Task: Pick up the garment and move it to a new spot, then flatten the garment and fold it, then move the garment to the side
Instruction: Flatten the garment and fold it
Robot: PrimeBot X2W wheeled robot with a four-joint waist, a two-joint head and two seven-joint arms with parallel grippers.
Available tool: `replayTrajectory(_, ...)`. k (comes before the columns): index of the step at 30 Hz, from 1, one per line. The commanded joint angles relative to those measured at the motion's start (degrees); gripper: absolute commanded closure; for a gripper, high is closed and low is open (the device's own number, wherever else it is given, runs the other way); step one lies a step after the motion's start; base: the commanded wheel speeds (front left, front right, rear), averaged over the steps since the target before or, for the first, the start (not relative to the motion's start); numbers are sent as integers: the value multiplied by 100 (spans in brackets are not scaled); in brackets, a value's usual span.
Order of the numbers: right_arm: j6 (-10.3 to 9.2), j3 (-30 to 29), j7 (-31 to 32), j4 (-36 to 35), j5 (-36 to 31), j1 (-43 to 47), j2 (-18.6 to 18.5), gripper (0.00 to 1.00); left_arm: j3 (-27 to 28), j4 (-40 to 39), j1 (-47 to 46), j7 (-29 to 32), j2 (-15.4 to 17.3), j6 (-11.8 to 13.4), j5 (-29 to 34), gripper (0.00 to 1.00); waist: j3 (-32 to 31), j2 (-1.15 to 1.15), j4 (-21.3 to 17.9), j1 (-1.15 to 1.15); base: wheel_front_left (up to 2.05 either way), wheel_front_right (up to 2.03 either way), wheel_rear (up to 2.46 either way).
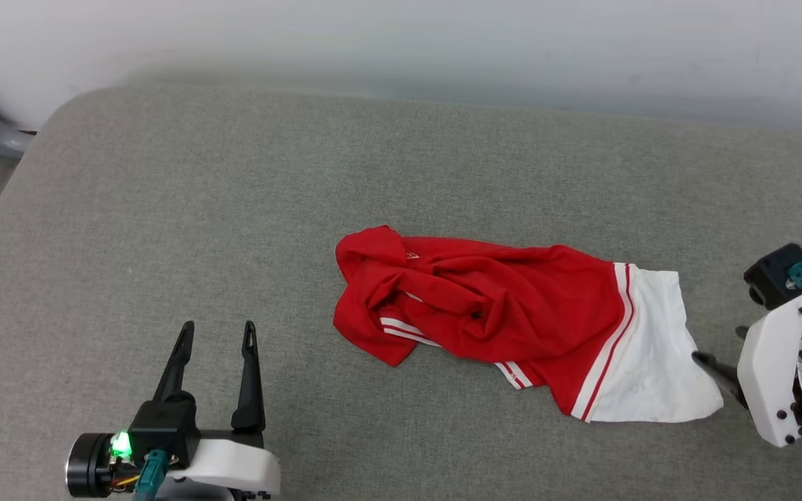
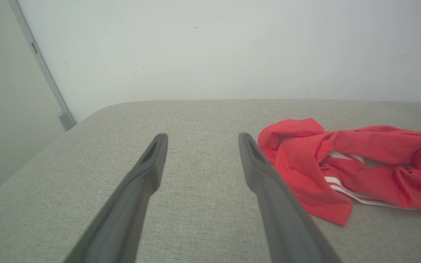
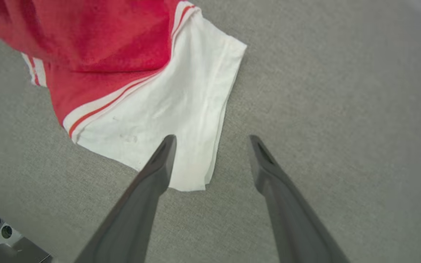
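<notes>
One garment [image 1: 512,306], a crumpled red jersey, lies on the grey counter [image 1: 164,209] in the head view. It sits off to the right of the left end effector [image 1: 218,327], and its white sleeve reaches almost to the right end effector [image 1: 711,365].

In the left wrist view, the left end effector [image 2: 203,138] is released over bare counter, with red cloth just beside the finger on that view's right.

In the right wrist view, the right end effector [image 3: 212,140] is released too. Its fingers straddle the sleeve's edge, one over white cloth and one over counter; they do not touch it.

I'd say the pick-up is only starting. The next move calls for a dip and a firm pinch on that thin sleeve corner.
</notes>
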Motion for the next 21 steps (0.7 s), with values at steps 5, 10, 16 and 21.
replayTrajectory(5, -8, 281, 297, 415, 145, -55, -30, 0, -98, -24, -233, -15, -8, 57, -41, 0, 324, 0, 195, 0, 0, 0, 0)
replayTrajectory(10, -7, 640, 180, 1018, 115, -34, 107, 0, -170, -40, -352, -15, -15, 87, -76, 0, 534, 0, 308, 0, 0, 0, 0)
replayTrajectory(16, 3, 1282, -100, 1395, 342, 105, 181, 0, -160, -33, -382, -15, -18, 122, -87, 0, 604, 0, 338, 0, 0, 0, 0)
replayTrajectory(21, -1, 1046, -761, 1417, 568, -305, 28, 100, -110, 9, -328, -15, -18, 118, -92, 0, 534, 0, 233, 0, 0, 0, 0)
